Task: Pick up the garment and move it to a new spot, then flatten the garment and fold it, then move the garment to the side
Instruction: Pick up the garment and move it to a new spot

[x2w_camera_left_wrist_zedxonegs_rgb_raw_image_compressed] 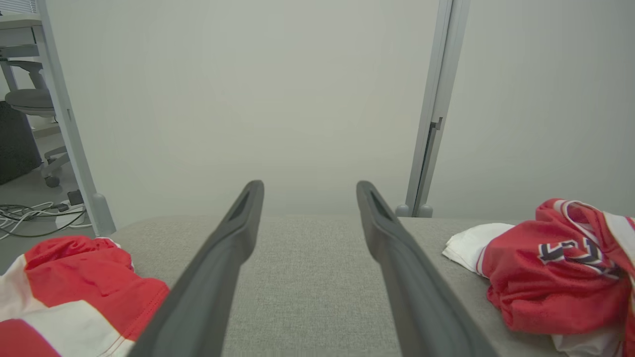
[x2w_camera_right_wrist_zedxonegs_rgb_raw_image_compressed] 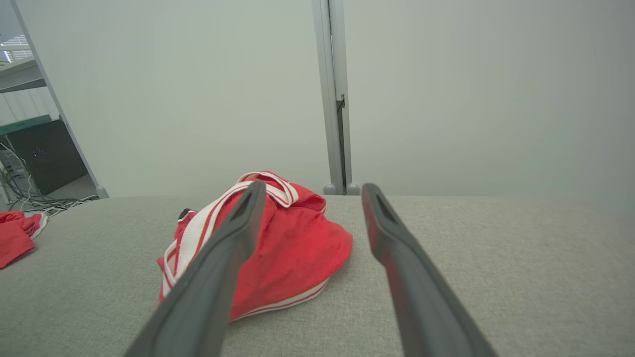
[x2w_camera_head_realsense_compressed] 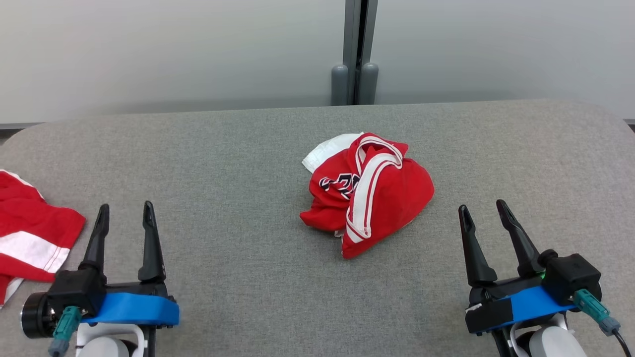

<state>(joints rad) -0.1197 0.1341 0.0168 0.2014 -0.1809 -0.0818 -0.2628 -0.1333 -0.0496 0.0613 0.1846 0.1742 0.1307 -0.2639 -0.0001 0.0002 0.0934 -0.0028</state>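
Note:
A crumpled red garment (x2w_camera_head_realsense_compressed: 369,191) with white trim and dark lettering lies bunched in the middle of the grey table (x2w_camera_head_realsense_compressed: 238,158). The left wrist view has it at the right edge (x2w_camera_left_wrist_zedxonegs_rgb_raw_image_compressed: 560,267), and the right wrist view has it left of centre (x2w_camera_right_wrist_zedxonegs_rgb_raw_image_compressed: 292,248). My left gripper (x2w_camera_head_realsense_compressed: 125,212) is open at the lower left, well to the garment's left, its two fingers spread (x2w_camera_left_wrist_zedxonegs_rgb_raw_image_compressed: 307,191) over bare table. At the lower right, my right gripper (x2w_camera_head_realsense_compressed: 483,208) is open too (x2w_camera_right_wrist_zedxonegs_rgb_raw_image_compressed: 310,191), a short way right of the garment. Nothing sits between either pair of fingers.
A second red and white cloth (x2w_camera_head_realsense_compressed: 30,238) lies at the table's left edge, just left of my left gripper (x2w_camera_left_wrist_zedxonegs_rgb_raw_image_compressed: 74,292). Pale partition panels with a grey post (x2w_camera_head_realsense_compressed: 354,54) stand behind the table. A chair and floor cables (x2w_camera_left_wrist_zedxonegs_rgb_raw_image_compressed: 30,213) lie beyond the left end.

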